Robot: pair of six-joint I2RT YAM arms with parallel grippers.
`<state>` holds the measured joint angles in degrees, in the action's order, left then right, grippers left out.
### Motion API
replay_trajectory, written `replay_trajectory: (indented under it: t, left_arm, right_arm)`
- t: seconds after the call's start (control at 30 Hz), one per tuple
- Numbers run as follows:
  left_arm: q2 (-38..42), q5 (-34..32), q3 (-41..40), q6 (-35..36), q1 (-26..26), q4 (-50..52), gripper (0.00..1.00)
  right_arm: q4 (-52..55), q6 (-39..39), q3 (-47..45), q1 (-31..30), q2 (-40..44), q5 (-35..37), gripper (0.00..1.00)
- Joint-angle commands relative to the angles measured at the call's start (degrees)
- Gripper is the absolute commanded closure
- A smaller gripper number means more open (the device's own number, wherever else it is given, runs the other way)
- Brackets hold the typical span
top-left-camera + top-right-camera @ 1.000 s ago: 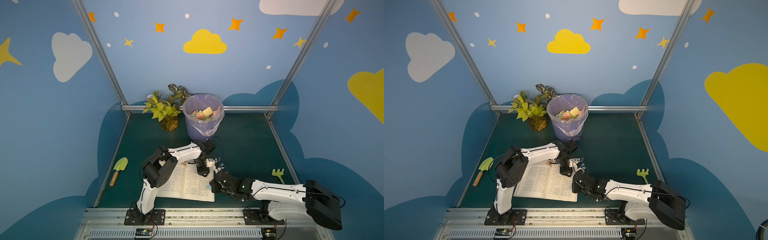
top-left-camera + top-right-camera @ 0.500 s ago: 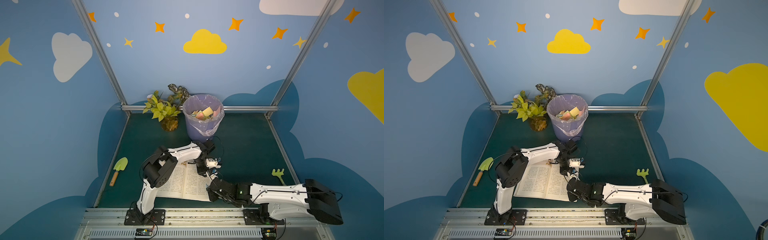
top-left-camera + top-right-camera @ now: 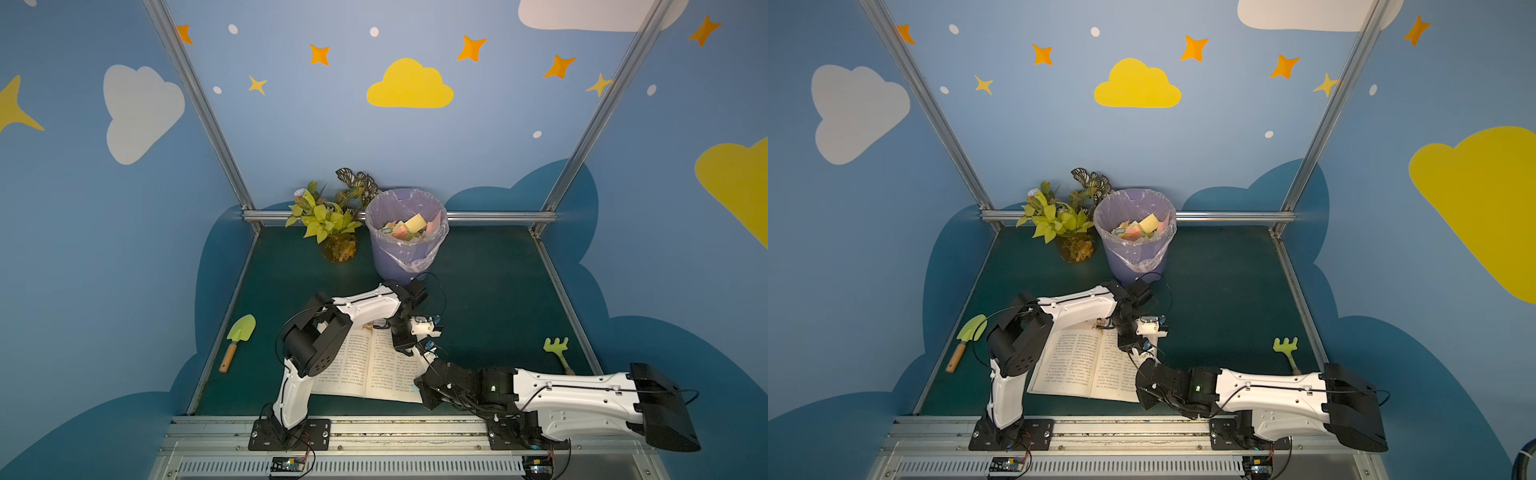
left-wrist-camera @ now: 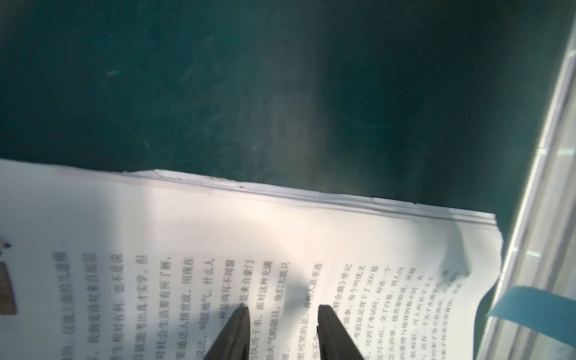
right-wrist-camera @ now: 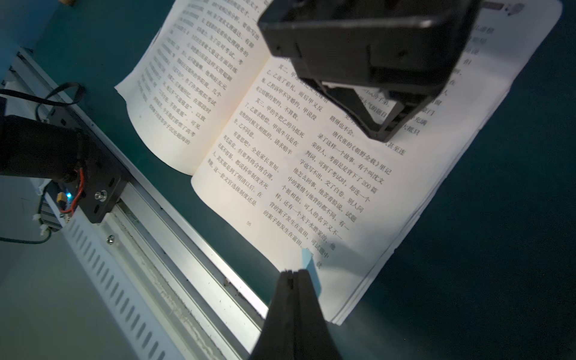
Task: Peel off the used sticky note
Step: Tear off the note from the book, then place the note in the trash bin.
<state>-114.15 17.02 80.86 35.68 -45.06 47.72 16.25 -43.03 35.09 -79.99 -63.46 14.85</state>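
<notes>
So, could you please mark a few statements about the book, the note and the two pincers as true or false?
1. The right pincer is shut on the blue note. True.
2. The left pincer holds the note. False: its jaws stand apart over a page of the book, holding nothing.
3. The book lies closed. False: it lies open.
4. The bin has coloured paper in it. True.
5. The rake lies on the book. False: it lies on the table, apart from the book.
</notes>
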Motion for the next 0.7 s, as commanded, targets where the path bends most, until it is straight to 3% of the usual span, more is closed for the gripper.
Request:
replay_trajectory:
  t: [0.0, 0.17, 0.3, 0.47, 0.67]
  left_arm:
    - [7.88, 6.65, 0.04, -0.21, 2.92, 3.55, 0.57]
    - [18.91, 13.65, -4.44, -1.51, 10.66, 4.48, 0.46]
    - [24.91, 20.03, -10.18, -1.63, 19.44, 3.79, 0.23]
    - [28.42, 25.28, -17.38, -3.20, 30.97, 0.12, 0.03]
    - [29.41, 29.05, -23.84, -6.14, 40.13, -5.37, 0.00]
  right_arm:
    - [5.02, -1.25, 2.68, -0.35, 4.23, 3.42, 1.00]
    - [7.98, 1.37, 5.51, -0.15, 11.06, 7.76, 1.00]
    - [10.51, 4.02, 9.05, 0.90, 15.02, 10.52, 1.00]
    - [16.67, 7.62, 17.42, 4.79, 14.57, 12.11, 1.00]
    - [19.59, 11.47, 27.83, 11.83, 10.04, 9.67, 1.00]
